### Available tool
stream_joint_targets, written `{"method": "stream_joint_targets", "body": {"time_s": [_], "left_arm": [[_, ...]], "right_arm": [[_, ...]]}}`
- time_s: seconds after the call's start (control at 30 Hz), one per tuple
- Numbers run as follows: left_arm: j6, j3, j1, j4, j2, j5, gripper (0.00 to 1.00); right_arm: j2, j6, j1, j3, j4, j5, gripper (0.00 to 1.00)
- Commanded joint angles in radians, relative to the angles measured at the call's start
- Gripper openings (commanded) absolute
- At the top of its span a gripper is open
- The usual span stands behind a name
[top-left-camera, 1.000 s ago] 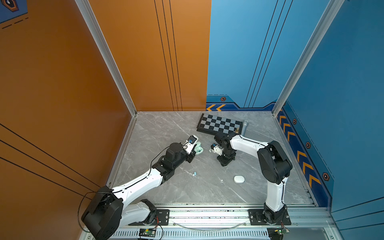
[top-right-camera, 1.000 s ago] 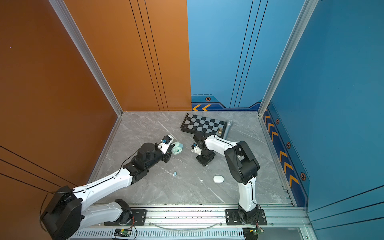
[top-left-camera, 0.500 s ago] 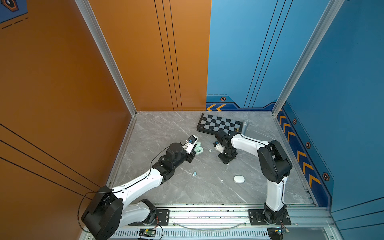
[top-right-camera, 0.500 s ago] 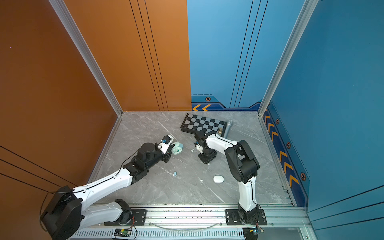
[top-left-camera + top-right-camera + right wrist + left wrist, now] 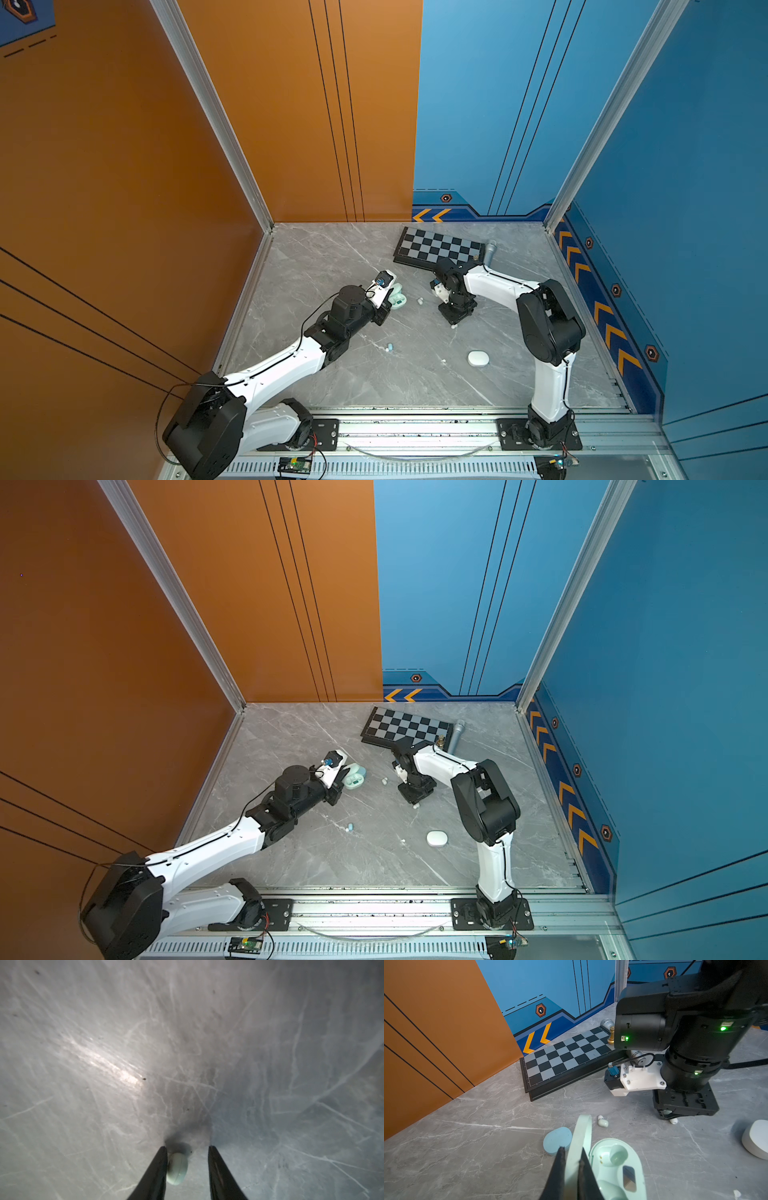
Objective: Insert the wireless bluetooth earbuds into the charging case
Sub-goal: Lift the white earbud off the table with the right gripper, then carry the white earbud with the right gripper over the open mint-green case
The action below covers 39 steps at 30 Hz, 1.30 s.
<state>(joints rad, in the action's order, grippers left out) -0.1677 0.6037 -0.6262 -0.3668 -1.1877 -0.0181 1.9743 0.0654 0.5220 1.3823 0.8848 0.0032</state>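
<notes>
Directly between the parted jaws of the right gripper [image 5: 188, 1149] lies an earbud [image 5: 177, 1168], against one finger; the left gripper [image 5: 572, 1149] pinches the case lid [image 5: 584, 1128].

Booth-style setup: smooth orange wall panels [image 5: 124, 166] with thin black lines on the left, glossy blue wall panels [image 5: 478, 104] at the back and right, silver aluminium corner posts [image 5: 218, 124] between them. There's a grey marble-look desk [image 5: 332, 257] and a dark blue base trim with orange chevron stickers [image 5: 457, 212]. Lighting's bright and even.
</notes>
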Motion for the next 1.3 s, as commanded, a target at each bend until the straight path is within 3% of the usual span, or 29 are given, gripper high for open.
{"method": "stream_joint_targets", "body": {"time_s": [0.0,0.37,0.63,0.8,1.27], "left_arm": [[0.011,0.003,0.006,0.007,-0.001,-0.019,0.0],[0.011,0.007,0.005,0.006,-0.004,-0.019,0.0],[0.011,0.015,-0.002,0.005,-0.021,-0.012,0.0],[0.011,0.034,-0.015,-0.002,-0.06,-0.013,0.0],[0.036,0.096,-0.047,-0.224,-0.27,0.018,0.0]], "right_arm": [[-0.005,-0.033,-0.007,-0.018,0.0,-0.022,0.36],[-0.004,-0.087,-0.007,-0.062,-0.003,-0.065,0.27],[-0.026,-0.119,-0.011,-0.054,0.0,-0.071,0.16],[-0.083,-0.17,-0.016,-0.027,0.006,-0.098,0.14],[-0.249,-0.293,0.052,0.169,0.107,-0.258,0.14]]}}
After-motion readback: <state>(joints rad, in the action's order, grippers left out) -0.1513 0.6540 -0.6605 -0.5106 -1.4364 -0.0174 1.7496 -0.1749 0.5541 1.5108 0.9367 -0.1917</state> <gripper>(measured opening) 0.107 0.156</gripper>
